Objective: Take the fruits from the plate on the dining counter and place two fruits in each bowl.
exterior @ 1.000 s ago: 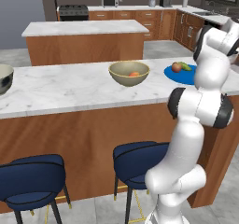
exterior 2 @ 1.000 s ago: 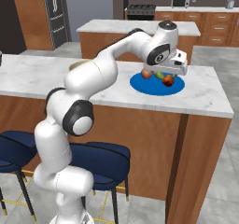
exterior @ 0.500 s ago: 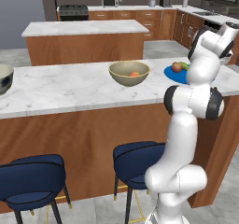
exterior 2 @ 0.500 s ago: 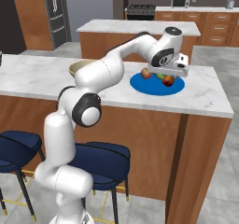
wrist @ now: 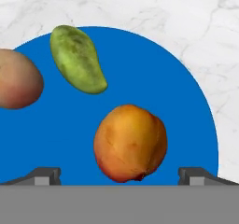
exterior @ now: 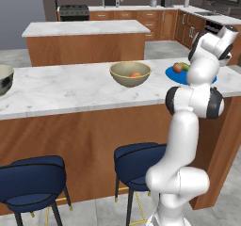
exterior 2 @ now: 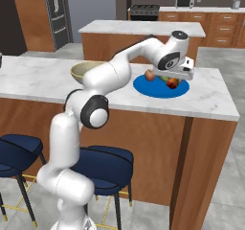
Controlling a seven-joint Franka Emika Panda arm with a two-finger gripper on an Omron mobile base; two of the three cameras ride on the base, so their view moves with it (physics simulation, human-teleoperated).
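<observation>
I have the two-finger gripper (wrist: pixel 119 175) poised directly above the flat round bright blue plate (wrist: pixel 186 106), its dark fingertips (wrist: pixel 43 175) spread wide apart with nothing between them. The plate rests at the right end of the white-grey marble dining counter (exterior: pixel 70 88).

Three fruits lie on the plate. The round orange fruit (wrist: pixel 130 143) sits centred between my fingertips in the hand view and appears to be the target. The green oblong fruit (wrist: pixel 77 58) lies near it but apart. The reddish-brown fruit (wrist: pixel 17 78) lies at the plate's edge of that view, also apart.

The deep beige bowl with the yellowish rim (exterior: pixel 130 73) stands to the left of the plate and already holds one reddish-orange fruit (exterior: pixel 135 74). The pale grey bowl with dark markings (exterior: pixel 4 78) stands well apart, at the counter's far left.

My judgement for the step in hand: I descend straight down, keeping the orange fruit centred, and close only once the fingertips pass its widest girth. A round body may roll or squirt sideways if I close high or off-centre. I lift clear before traversing, since the green fruit is the nearest obstacle.
</observation>
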